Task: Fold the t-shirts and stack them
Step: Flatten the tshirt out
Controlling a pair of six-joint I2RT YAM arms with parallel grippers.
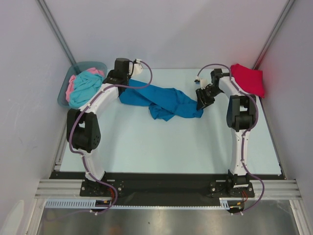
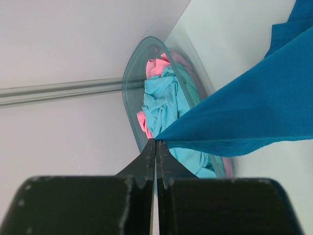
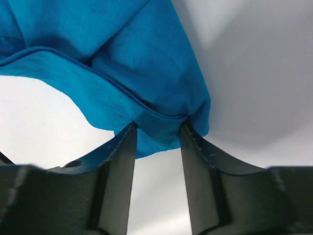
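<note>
Two grips needed: left hand (image 2: 155,142) clamped on blue t-shirt (image 1: 161,100) corner at 10 o'clock; right hand (image 3: 157,129) — fingers apart, straddling hem at 4 o'clock — should close before stretching flat.

The left arm (image 1: 83,132) bends outward at the elbow and reaches forward. Its left gripper (image 2: 155,142) is pressed fully closed, with a corner of the deep blue t-shirt (image 2: 254,112) pinched at the very tips. The right arm (image 1: 240,115) folds at the elbow and turns its wrist inward and down; the right gripper (image 3: 157,128) has its fingers (image 3: 122,161) parted, with the shirt's edge lying between the tips and touching both.
</note>
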